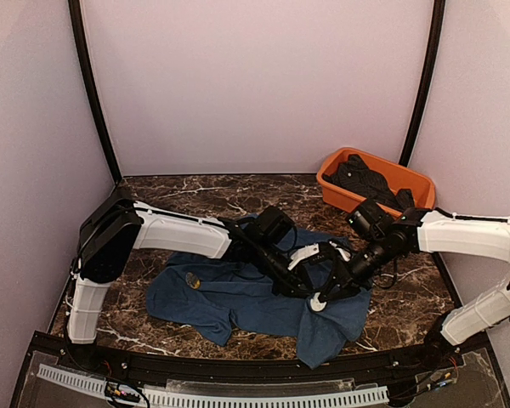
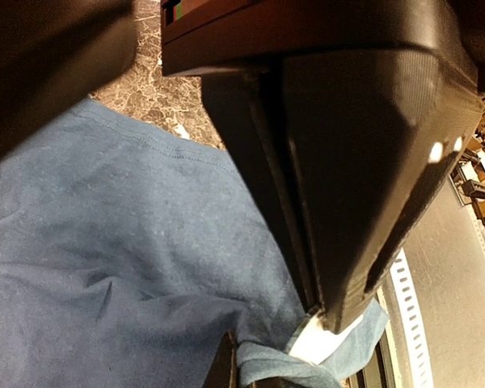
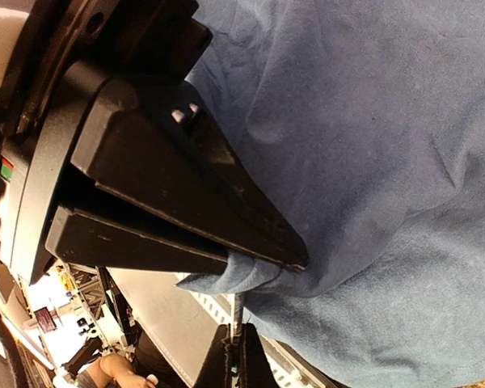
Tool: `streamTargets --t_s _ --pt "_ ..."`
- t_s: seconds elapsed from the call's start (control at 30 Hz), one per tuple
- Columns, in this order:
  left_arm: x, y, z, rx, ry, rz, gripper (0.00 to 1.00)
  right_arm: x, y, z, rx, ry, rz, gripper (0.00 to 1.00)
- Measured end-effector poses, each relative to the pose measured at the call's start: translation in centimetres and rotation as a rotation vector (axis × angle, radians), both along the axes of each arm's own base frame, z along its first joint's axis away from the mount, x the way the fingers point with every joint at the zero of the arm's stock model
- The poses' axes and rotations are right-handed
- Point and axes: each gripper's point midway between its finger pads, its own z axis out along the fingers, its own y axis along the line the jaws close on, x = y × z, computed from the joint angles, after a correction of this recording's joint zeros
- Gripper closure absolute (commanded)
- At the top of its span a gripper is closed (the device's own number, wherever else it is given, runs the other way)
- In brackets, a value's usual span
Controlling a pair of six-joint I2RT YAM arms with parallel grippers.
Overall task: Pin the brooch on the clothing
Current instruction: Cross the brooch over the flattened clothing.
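The clothing [image 1: 229, 297], a navy T-shirt, lies spread on the marble table [image 1: 195, 195]. My right gripper [image 1: 326, 291] is shut on a raised fold of the shirt [image 3: 246, 275], and its black fingers [image 3: 226, 210] fill the right wrist view. My left gripper [image 1: 308, 291] meets it tip to tip and is shut on the brooch. In the left wrist view the brooch [image 2: 315, 339] shows as a small white piece at the fingertips. In the right wrist view its thin metal pin [image 3: 238, 311] rises to the underside of the fold.
An orange tub [image 1: 412, 180] of dark clothes stands at the back right. A small yellowish round thing [image 1: 192, 280] lies on the shirt's left part. Black frame posts [image 1: 93, 93] rise at both sides, and a black rail [image 1: 238, 374] runs along the near edge.
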Motion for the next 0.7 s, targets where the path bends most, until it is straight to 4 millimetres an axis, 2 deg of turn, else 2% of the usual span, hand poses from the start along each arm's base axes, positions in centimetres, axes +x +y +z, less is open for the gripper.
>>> streamTargets --t_s 0.53,0.7 --pt "-0.72 0.05 0.4 -0.021 0.021 -0.037 0.98 -0.21 0.1 0.4 0.008 0.005 -0.005 1.0" --pt "-0.49 -0.08 0.43 -0.025 0.009 -0.03 0.82 -0.05 -0.1 0.36 0.007 0.011 -0.014 1.0"
